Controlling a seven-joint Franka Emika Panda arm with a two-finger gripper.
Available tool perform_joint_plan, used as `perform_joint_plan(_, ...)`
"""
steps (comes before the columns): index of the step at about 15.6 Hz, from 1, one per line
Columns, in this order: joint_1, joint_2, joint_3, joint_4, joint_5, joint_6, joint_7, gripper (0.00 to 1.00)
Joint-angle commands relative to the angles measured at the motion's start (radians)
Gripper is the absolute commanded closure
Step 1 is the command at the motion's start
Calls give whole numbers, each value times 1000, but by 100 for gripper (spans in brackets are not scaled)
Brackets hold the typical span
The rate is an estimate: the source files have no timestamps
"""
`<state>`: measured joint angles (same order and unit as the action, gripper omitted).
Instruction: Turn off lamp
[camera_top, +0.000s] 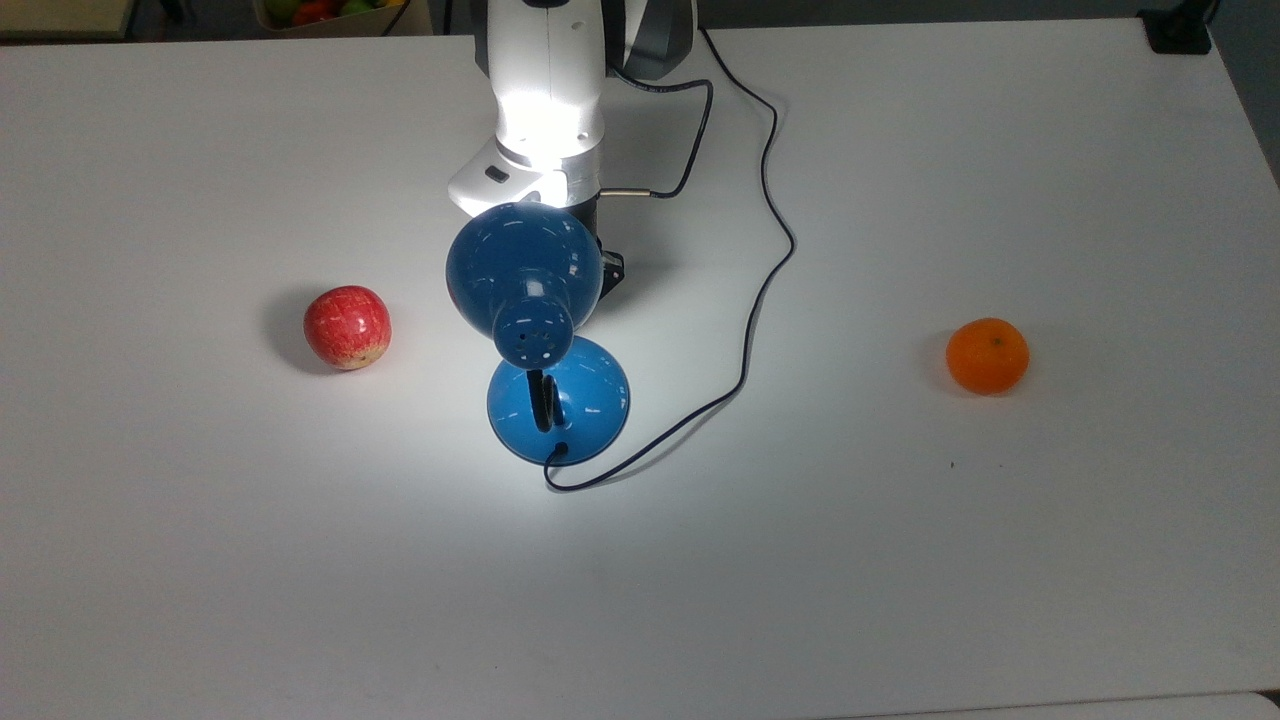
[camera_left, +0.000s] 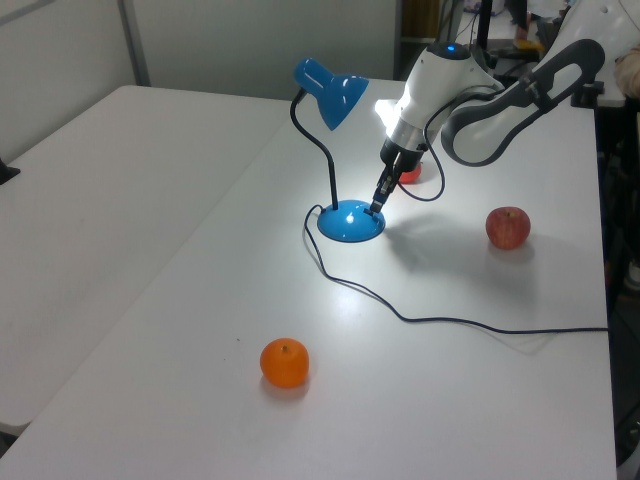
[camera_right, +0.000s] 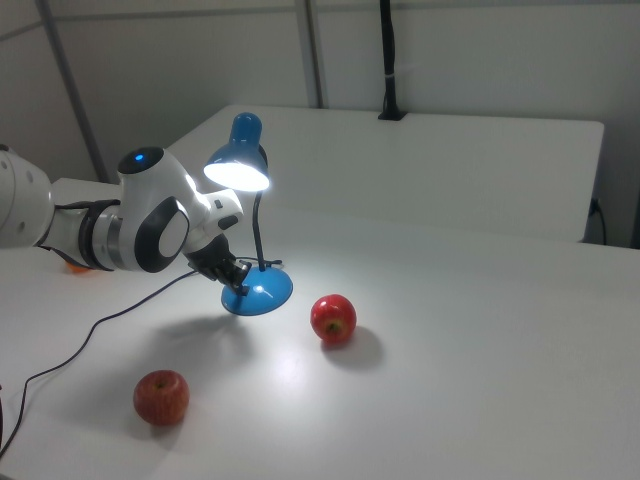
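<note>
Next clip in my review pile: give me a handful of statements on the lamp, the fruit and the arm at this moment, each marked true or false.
1. The lamp is lit. True.
2. The gripper is lifting the orange. False: it is down at the lamp's base, and the orange lies far off on the table.
3. The lamp's shade is red. False: it is blue.
4. The cord runs loose across the table. True.
5. In the top view, an apple lies at the lamp's left. True.
</note>
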<state>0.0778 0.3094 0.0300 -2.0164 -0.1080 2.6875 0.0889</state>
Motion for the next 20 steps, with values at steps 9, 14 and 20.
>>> perform_joint_plan(9, 2, 34, -1, 16, -24, 41, 31, 100)
perform_joint_plan(14, 5, 33, -1, 10, -25, 28, 29, 100)
perform_joint_plan(20, 7, 16, -2, 15, -25, -115, 29, 100)
